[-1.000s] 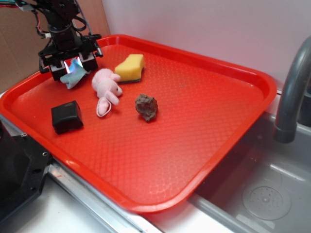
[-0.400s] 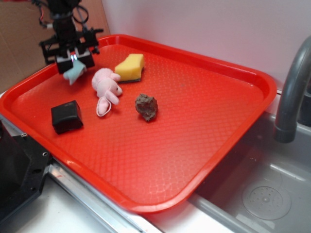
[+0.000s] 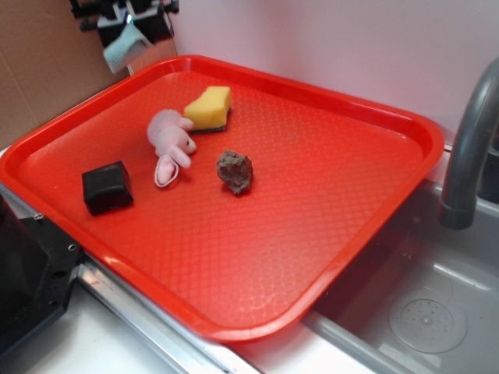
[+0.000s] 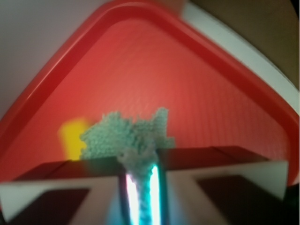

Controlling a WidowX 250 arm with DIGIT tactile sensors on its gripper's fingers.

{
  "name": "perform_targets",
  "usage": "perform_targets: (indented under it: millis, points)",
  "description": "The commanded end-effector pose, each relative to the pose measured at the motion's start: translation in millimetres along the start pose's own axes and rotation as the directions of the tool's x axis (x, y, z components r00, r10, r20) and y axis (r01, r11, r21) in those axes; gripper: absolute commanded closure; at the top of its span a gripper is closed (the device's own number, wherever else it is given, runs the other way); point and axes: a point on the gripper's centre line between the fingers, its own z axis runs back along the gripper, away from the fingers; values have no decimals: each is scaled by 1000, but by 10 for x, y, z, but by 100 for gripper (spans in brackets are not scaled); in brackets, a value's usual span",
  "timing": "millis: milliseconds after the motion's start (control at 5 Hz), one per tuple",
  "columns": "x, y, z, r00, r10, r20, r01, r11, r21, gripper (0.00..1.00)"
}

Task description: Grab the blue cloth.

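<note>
Gripper [image 3: 129, 23] clenched on the blue cloth [image 3: 125, 48] at the top edge of the exterior view, high above the far left corner of the red tray [image 3: 374, 117], the rag dangling free beneath the closed jaws with nothing touching it. Seen from the wrist, the blue cloth [image 4: 129, 136] is pinched by one end between the two pads, its ragged body spreading forward of the gripper [image 4: 140, 185] over the tray's bare corner [image 4: 197, 93]. Well below and forward of the gripper, on the tray floor, lie the things left alone: a yellow sponge [image 3: 209, 108], the pink plush bunny [image 3: 171, 144], a brown rock-like lump [image 3: 235, 171] and a black block [image 3: 107, 187]. A grey faucet [image 3: 468, 148] and sink basin stand far off to the side.

By the look of it, the grab itself is done and the lift is the step in hand. Whatever follows calls mainly for a firm, unrelaxed pinch, since only a narrow fold sits between the pads, and soft terry could slide out if the arm jerks or swings.
</note>
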Motion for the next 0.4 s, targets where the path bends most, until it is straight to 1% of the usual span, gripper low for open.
perform_targets:
  millis: [0, 200]
  points:
    - [-472, -16, 627, 980, -197, -29, 188, 963, -193, 100]
    - [-532, 14, 632, 967, -241, -78, 222, 954, -202, 100]
